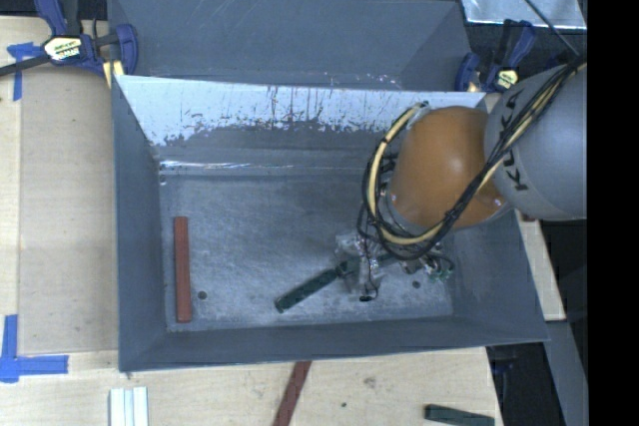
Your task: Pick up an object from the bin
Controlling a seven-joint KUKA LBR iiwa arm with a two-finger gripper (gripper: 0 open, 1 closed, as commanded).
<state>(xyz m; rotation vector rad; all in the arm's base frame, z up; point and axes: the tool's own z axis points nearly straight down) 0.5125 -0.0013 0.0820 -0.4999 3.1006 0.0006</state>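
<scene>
At bin point(140, 244) front, gripper point(366, 282) beside pen point(308, 290) (dark)

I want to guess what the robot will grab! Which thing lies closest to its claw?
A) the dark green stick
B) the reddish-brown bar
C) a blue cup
A: the dark green stick lies slantwise with its upper end right beside the gripper, while the reddish-brown bar lies far off along the left wall of the bin.
</scene>
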